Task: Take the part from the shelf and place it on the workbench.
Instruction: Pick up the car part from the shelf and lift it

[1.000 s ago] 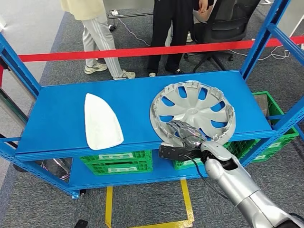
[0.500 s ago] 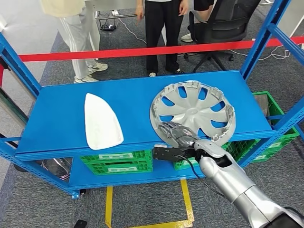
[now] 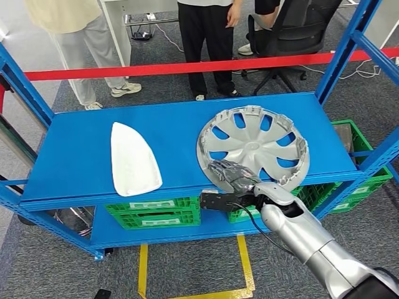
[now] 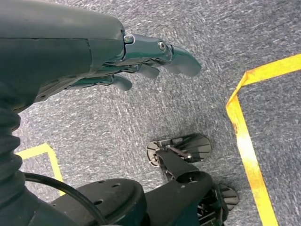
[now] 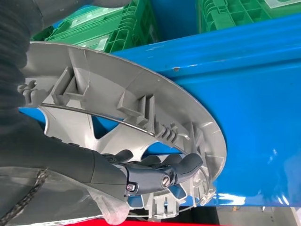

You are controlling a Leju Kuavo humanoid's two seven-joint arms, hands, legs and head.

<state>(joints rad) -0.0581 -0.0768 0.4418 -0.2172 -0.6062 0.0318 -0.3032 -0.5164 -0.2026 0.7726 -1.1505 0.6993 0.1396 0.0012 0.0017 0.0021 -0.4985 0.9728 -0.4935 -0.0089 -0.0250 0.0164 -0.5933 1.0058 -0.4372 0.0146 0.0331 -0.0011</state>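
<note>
Two things lie on the blue shelf (image 3: 85, 149): a silver wheel cover (image 3: 256, 140) toward the right and a white flat piece (image 3: 131, 159) well apart to its left, with bare blue deck between them; the cover sits hollow side up, its near rim at the front edge of the shelf; the right hand (image 3: 232, 174) rests over that near rim, and in the right wrist view its dark fingers (image 5: 177, 167) reach in across the spokes while the rest of the hand lies on the outside of the rim, so it grips the cover's edge, though how tightly cannot be told; blue uprights (image 3: 346, 47) stand at the shelf's right corner, close beside the cover's far side; green crates (image 3: 155, 212) fill the lower level under the deck; behind the shelf runs a red tape (image 3: 141, 68), with people's legs (image 3: 207, 50) beyond it; the left hand (image 4: 149, 63) hangs over grey carpet, fingers held out nearly straight and close together, holding nothing.
</note>
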